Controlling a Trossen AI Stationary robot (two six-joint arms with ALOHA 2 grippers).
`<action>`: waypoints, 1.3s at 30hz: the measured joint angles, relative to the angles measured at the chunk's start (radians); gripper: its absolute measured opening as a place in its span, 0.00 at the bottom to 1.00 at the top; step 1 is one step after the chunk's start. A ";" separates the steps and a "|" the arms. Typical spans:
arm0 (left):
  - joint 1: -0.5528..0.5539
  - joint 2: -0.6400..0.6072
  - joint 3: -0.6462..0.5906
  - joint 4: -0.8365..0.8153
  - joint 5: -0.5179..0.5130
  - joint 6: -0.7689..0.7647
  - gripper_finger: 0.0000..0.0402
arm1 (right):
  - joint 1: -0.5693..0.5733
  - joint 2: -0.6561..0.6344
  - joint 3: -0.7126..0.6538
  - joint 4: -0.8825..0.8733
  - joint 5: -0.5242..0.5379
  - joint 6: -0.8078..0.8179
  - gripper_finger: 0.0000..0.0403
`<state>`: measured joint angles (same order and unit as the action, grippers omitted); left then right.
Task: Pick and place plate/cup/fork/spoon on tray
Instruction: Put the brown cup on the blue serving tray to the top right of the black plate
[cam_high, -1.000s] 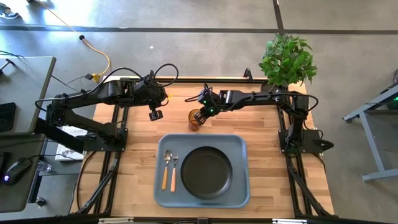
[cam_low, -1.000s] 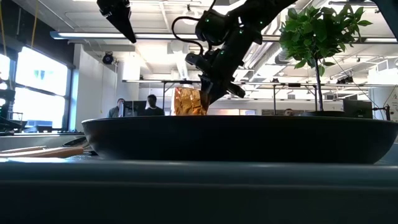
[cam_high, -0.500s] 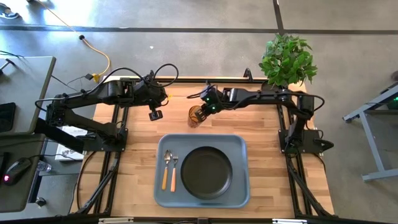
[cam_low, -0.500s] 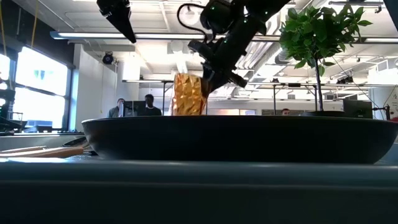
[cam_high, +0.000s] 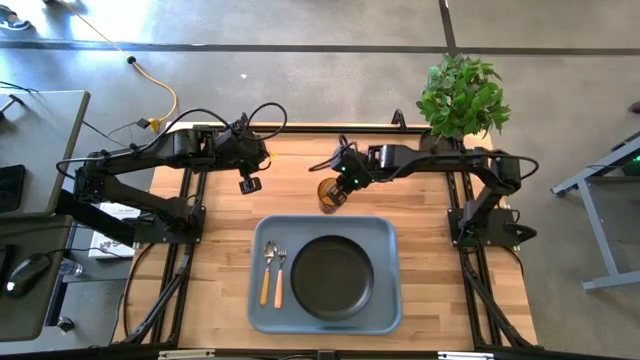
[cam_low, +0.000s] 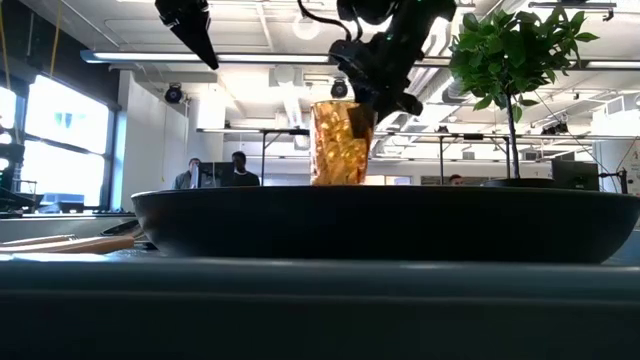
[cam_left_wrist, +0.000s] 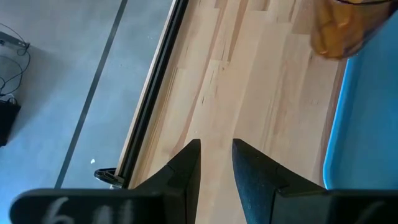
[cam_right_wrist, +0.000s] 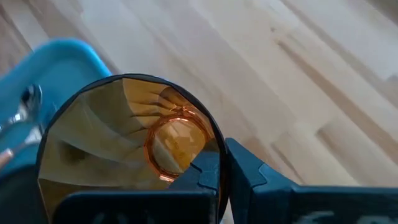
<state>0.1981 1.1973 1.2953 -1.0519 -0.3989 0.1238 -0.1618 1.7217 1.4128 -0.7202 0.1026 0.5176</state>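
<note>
The amber cup (cam_high: 331, 193) hangs upright over the wood just beyond the tray's far edge, with my right gripper (cam_high: 345, 181) shut on it; the low view shows this cup (cam_low: 342, 145) behind the plate's rim. The light blue tray (cam_high: 385, 235) lies at the table's near middle. On it rest the black plate (cam_high: 332, 277) and, left of it, the fork and spoon side by side (cam_high: 272, 278); the spoon is the left one. My left gripper (cam_high: 250, 184) hangs open and still above the far left of the table, with nothing between its fingers (cam_left_wrist: 186, 168). My right gripper holds the cup by its rim (cam_right_wrist: 219, 146), on the side toward the table's right. One finger (cam_right_wrist: 202, 177) is inside the cup and the other (cam_right_wrist: 252, 177) outside its wall. The fingers slant down from the far right. The cup stays upright, off the table.
A potted plant (cam_high: 462, 95) stands at the table's far right corner. Bare wood (cam_high: 420, 215) lies right of the tray and between the tray and the far edge. People (cam_low: 215, 172) stand in the room beyond the table.
My right gripper, shut on the cup, has risen and gone toward the table's right edge. The cup has come up off the table with it, staying upright.
</note>
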 joint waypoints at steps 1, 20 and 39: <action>0.000 0.000 0.000 0.000 0.000 0.000 0.21 | 0.008 -0.003 0.000 -0.013 0.001 -0.001 0.00; 0.000 0.000 0.000 -0.001 0.001 -0.004 0.21 | 0.178 -0.114 -0.001 -0.347 0.126 0.081 0.00; 0.000 0.000 0.000 -0.057 0.004 -0.035 0.21 | 0.364 -0.218 -0.150 -0.519 0.167 0.529 0.00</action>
<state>0.1978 1.1969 1.2949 -1.1090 -0.3946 0.0887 0.2026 1.5033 1.2627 -1.2391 0.2701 1.0464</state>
